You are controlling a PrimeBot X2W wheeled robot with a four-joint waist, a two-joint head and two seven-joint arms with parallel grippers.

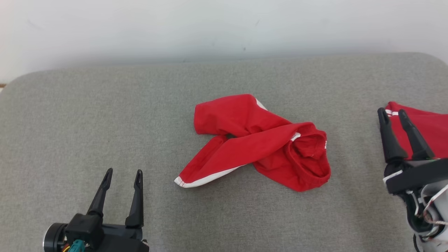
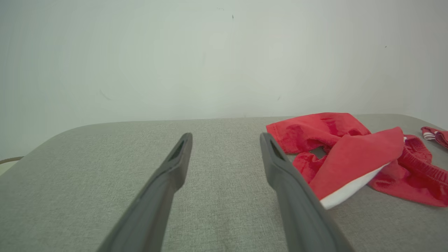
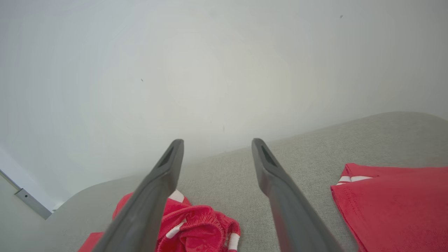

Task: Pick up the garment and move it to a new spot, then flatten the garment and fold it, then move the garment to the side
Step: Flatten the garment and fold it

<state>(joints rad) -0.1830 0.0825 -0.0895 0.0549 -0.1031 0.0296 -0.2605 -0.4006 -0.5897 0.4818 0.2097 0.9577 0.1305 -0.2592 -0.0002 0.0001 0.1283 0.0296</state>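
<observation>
Crumpled red shorts (image 1: 259, 141), white-striped with a gathered elastic waistband, lie in the middle of the grey woven tabletop (image 1: 87, 105). A second red garment (image 1: 430, 126) lies at its right edge. The left pincer (image 1: 124, 171) and right pincer (image 1: 391, 112) are released, empty.

Garment (image 1: 255, 140) matt cloth (maybe jersey); pad (image 1: 105, 105) coarse-woven.

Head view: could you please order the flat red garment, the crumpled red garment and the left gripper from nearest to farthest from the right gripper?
Measured from the right gripper:
1. The flat red garment, at the right edge, directly behind its fingers.
2. The crumpled red garment, in the middle, off to its left.
3. The left gripper, at the lower left, past the crumpled one.
</observation>
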